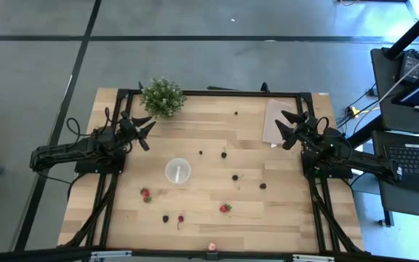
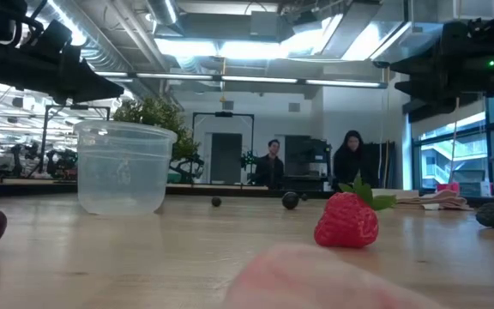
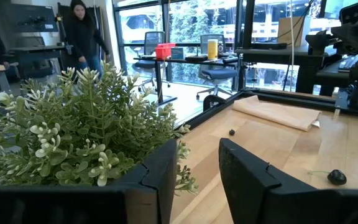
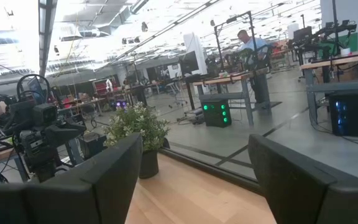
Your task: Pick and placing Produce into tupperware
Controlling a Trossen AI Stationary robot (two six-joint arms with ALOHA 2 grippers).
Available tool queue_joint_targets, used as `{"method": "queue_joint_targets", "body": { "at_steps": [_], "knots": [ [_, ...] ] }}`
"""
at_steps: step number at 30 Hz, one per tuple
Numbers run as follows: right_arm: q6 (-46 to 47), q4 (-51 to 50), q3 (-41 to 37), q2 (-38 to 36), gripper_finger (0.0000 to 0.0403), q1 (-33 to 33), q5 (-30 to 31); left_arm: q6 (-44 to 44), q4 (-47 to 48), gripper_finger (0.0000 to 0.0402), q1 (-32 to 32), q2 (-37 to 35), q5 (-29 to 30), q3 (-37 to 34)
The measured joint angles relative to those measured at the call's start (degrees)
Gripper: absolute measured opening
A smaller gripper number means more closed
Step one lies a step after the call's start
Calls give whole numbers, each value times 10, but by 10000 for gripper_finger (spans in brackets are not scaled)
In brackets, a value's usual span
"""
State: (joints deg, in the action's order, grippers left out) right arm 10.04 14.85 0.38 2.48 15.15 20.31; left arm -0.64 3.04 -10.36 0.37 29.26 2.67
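I see strawberries [image 1: 225, 208] and dark berries [image 1: 235, 177] scattered near and mid-table | tupperware [image 1: 178, 171] upright at centre, nothing in it | potted plant [image 1: 162, 97] far left, beige sheet [image 1: 278, 120] far right | left gripper [image 1: 142, 125] and right gripper [image 1: 289, 127] both spread, holding nothing, raised at far sides | pink blur at near edge unreadable.

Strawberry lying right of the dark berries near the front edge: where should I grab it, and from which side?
Grip the strawberry across its red body, not the leafy green top, which looks too soft to hold. Come straight down from above: it lies on its side on the table with nothing touching it. The right gripper, open, looks somewhat nearer than the left gripper.
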Motion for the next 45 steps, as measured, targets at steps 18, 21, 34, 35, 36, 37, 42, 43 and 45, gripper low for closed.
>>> {"method": "queue_joint_targets", "body": {
  "at_steps": [18, 21, 34, 35, 36, 37, 42, 43, 45],
  "knots": [
    [48, -11, 0, 0, 295, 0, 2, -1, 0, 80, 0, 0, 0, 0],
    [48, -11, 0, 0, 295, 0, 2, 0, 0, 75, 0, 0, 0, 0],
    [48, -29, 0, 0, 295, 0, 27, 4, -1, 149, 0, 0, -3, 0],
    [48, -32, 0, 0, 295, 0, 27, 4, -1, 167, 0, 0, -3, 0],
    [48, -33, 0, 0, 295, 0, 27, 4, -1, 184, 0, 0, -3, 0],
    [48, -34, 0, 0, 295, 0, 27, 4, -1, 200, 0, 0, -3, 0],
    [49, -34, 0, 0, 295, 0, 27, 52, -1, 254, 0, 0, -4, 0],
    [49, -34, 0, 0, 295, 0, 27, 68, -1, 259, 0, 0, -6, 0],
    [49, -34, 0, 0, 295, 0, 27, 79, -5, 265, 0, 0, -19, -1]
  ]
}}
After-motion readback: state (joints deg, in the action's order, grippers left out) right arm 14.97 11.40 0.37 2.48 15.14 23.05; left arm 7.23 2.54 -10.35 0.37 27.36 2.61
